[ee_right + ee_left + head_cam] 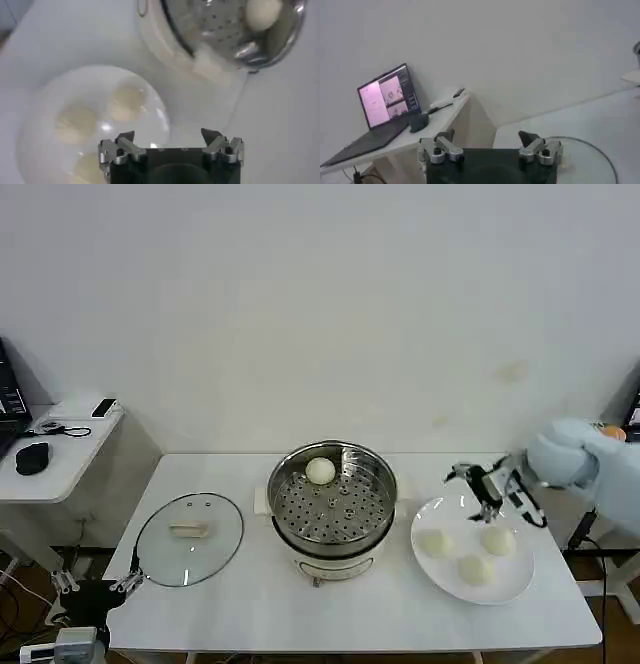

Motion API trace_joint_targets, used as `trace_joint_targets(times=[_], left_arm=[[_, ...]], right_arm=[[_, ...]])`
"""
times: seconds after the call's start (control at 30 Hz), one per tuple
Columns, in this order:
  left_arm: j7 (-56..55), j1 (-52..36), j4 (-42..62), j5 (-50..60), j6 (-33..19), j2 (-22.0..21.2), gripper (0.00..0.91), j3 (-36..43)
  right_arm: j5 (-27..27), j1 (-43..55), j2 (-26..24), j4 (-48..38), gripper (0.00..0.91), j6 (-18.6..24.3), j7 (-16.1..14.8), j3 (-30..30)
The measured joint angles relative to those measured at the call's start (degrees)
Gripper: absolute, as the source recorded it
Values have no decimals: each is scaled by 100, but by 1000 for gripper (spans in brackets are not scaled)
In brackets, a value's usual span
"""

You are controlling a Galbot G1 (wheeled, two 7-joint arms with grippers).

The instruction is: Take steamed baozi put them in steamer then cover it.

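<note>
right pincer [487, 492] released, right of frame above plate [520, 579] | centre over nearest bun [497, 540], descend, clench gently | left pincer [490, 145] released, parked lower left

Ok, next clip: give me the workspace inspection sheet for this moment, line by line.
Surface: white table, bare between the items.
Job's things: steamer uncovered at centre with one baozi in the steamer near its far wall; three baozi on the plate sit on the white plate to its right; glass cover lies flat to its left.
Clutter: nothing seen on the work table.
Grippers: right claw open above the plate's far edge; left claw open, low beside the cover.
Cables: dark cable at the table's right edge.
Surroundings: side desk with mouse and laptop; plain wall.
</note>
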Motion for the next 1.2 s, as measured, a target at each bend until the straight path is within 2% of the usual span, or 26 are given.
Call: trace_joint_targets(times=[0.33, 0.83, 1.03, 1.2], left_arm=[[0, 73, -12, 47, -7, -58, 907, -56], [0, 76, 49, 43, -15, -88, 907, -193], [-1, 94, 56, 42, -21, -112, 907, -211], [-1, 80, 58, 42, -23, -131, 907, -200]], right_arm=[[64, -952, 222, -399, 907, -417, 41, 490], [-36, -1461, 1011, -1176, 907, -629, 66, 698], [-124, -1556, 1165, -1356, 806, -696, 28, 725], [-216, -1632, 1292, -1483, 776, -722, 56, 789]])
